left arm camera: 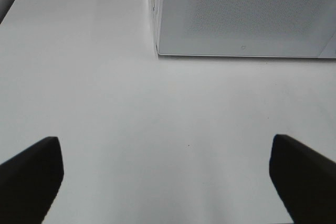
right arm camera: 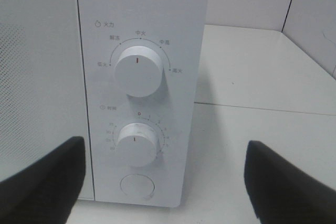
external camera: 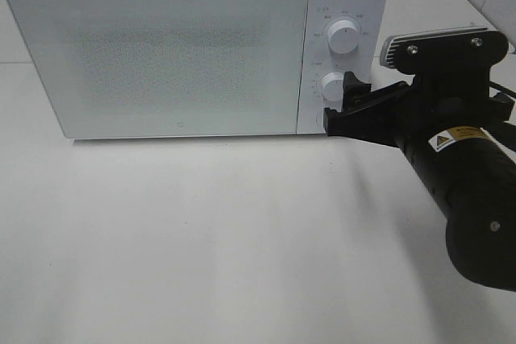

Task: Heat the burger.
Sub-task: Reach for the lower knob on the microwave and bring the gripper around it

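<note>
microwave [external camera: 161,46] stands on a white bench [external camera: 201,239] with its door [external camera: 161,58] shut, the dotted panel giving no view of the inside. burger shows in none of the three views, and whether it lies behind the door cannot be told. right claw [external camera: 341,98] reaches in from the right of the high view to the control strip at the microwave's right end. its two black fingers [right arm camera: 42,182] are spread wide apart and hold nothing. seen from above, the tips sit just beside and just below the lower dial [external camera: 331,86]; whether they touch it cannot be told. the wrist camera on that arm looks straight at the strip. upper dial [right arm camera: 137,69] carries a red mark pointing up to the middle of its arc. the lower dial's mark stands at zero, and a round button [right arm camera: 137,186] lies beneath both dials. a black arm with a yellow warning label [external camera: 458,136] runs back from the claw to the lower right of the high view. left claw [left arm camera: 168,177] hangs over bare bench, facing the left end of the door and well apart from it. its fingers are also wide apart and empty. a seam in the bench top runs behind the microwave's left corner in that wrist view.
</note>
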Robot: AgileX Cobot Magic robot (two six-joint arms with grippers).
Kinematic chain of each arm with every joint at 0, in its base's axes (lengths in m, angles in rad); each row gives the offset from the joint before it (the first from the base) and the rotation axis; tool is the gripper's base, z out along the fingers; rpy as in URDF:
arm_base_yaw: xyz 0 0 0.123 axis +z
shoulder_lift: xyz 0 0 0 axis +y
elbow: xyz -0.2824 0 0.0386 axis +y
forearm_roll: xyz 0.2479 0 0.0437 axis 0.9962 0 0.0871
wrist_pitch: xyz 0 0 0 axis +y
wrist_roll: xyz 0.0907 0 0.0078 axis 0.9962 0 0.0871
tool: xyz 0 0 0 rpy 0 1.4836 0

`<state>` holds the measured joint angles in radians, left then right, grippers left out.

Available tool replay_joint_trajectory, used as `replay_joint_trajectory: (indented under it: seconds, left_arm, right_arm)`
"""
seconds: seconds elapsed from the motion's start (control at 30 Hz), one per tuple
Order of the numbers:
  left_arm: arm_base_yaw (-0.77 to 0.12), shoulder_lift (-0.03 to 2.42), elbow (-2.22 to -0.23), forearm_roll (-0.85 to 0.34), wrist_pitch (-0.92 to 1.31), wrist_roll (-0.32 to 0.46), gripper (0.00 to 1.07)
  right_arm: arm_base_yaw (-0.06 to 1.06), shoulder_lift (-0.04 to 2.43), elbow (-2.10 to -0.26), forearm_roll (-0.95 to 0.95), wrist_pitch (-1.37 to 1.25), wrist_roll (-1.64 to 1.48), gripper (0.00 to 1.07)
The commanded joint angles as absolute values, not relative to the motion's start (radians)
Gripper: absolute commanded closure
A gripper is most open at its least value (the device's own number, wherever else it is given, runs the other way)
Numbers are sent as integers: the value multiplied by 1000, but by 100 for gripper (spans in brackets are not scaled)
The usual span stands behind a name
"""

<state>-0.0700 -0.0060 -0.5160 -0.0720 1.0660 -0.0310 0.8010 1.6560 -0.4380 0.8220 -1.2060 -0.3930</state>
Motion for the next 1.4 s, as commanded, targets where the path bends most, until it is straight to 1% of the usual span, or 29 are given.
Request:
replay_joint_trajectory:
  seconds: [0.03,0.37,0.63,0.77,0.97,1.4]
  left_arm:
    - [-63,-26,-515,-73,1068,-31,6]
    - [-63,-20,-515,-73,1068,-31,6]
    - [-63,-20,-515,-73,1068,-31,6]
    - [-63,-20,-515,-73,1068,-31,6]
    - [-63,-20,-515,-73,1068,-31,6]
    - [-63,-20,-515,-73,1068,-31,6]
  right_arm:
    - [804,1710,-476,823,-1221,-387,29]
    - [798,1821,-558,823,-1237,-387,30]
    - [797,1920,-648,868,-1233,-387,31]
    - [754,1970,-703,853,-1188,-372,31]
    - [722,2017,-763,833,-1179,-368,31]
    - [693,2068,-830,791,-1160,-361,31]
